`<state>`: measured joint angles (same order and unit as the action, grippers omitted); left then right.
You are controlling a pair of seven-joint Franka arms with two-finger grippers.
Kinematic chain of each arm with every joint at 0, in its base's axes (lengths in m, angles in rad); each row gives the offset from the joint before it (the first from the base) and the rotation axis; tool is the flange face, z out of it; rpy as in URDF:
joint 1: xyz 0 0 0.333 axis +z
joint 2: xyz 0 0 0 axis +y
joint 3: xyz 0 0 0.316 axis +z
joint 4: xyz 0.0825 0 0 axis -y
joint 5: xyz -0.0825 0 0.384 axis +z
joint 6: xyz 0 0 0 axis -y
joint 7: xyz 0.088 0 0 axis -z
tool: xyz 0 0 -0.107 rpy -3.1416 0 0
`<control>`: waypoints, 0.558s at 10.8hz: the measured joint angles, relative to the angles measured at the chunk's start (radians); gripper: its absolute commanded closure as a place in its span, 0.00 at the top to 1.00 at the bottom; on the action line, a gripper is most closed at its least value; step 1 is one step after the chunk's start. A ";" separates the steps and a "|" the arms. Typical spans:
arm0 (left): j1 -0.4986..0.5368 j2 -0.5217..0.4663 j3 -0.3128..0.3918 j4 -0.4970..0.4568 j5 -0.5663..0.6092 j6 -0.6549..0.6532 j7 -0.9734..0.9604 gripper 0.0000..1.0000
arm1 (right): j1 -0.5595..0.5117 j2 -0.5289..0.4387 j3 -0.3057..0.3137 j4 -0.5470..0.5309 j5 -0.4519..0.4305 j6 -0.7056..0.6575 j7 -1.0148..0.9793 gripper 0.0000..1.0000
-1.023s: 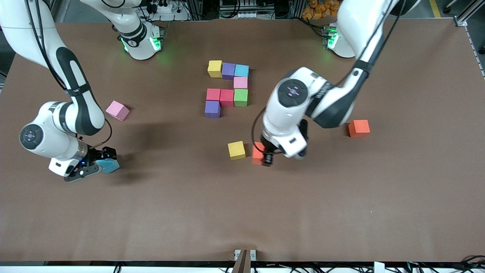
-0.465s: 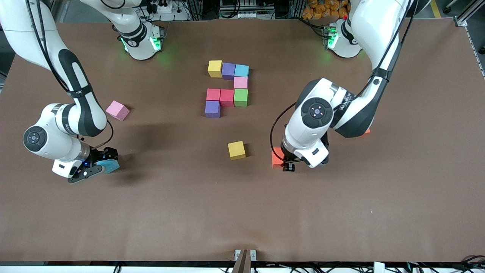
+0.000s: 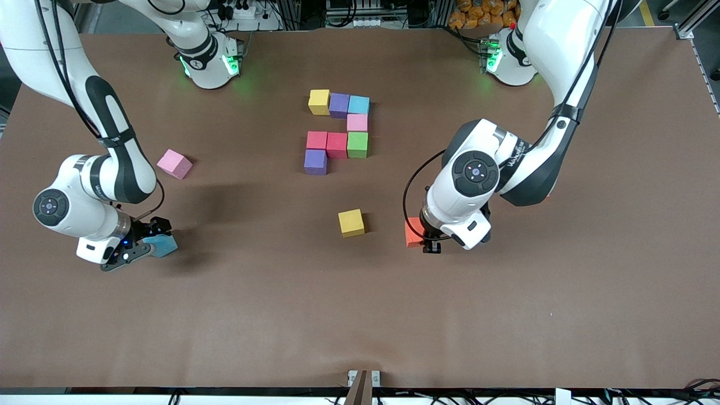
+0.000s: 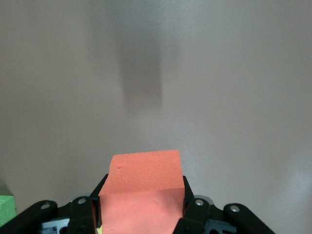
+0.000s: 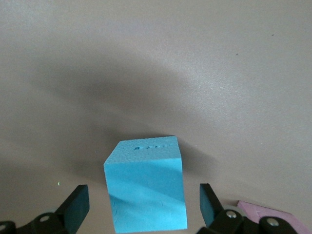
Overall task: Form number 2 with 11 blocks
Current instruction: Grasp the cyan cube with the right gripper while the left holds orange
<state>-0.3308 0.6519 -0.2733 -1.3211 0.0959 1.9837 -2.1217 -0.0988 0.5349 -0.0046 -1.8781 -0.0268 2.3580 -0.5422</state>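
Several blocks lie touching mid-table as part of the number 2 point(image 3: 337, 132): yellow, purple and light blue in a row, pink and green under the light blue, two red beside the green, and a purple one point(image 3: 315, 162) nearest the camera. My left gripper point(image 3: 423, 237) is shut on an orange block point(image 3: 414, 232), which fills the space between its fingers in the left wrist view point(image 4: 144, 170). My right gripper point(image 3: 147, 248) stands open around a light blue block point(image 3: 163, 245). That block point(image 5: 146, 180) rests on the table with a gap at each finger.
A loose yellow block point(image 3: 351, 223) sits beside the held orange one, toward the right arm's end. A pink block point(image 3: 174, 163) lies farther from the camera than the right gripper. Brown tabletop spreads wide toward the camera.
My left arm has carried the orange block away from the loose yellow block, toward the left arm's end of the table. The right gripper has stayed around the light blue block.
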 measured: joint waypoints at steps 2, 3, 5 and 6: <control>0.002 0.005 0.000 -0.001 -0.022 0.000 0.000 0.00 | 0.000 0.004 0.000 0.000 0.000 0.000 0.000 0.98; 0.003 0.005 0.000 -0.001 -0.027 0.000 -0.002 0.00 | 0.000 0.006 0.000 0.000 0.000 0.000 0.000 0.95; 0.005 0.004 0.000 0.003 -0.030 0.000 -0.014 0.00 | 0.000 0.020 0.001 0.000 0.000 0.001 0.000 0.90; 0.005 0.004 0.000 0.005 -0.030 0.000 -0.020 0.00 | 0.000 0.033 0.002 0.000 0.000 0.007 0.000 0.82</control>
<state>-0.3262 0.6558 -0.2735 -1.3164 0.0663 1.9842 -2.1419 -0.0988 0.5679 -0.0027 -1.8779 -0.0272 2.3652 -0.5421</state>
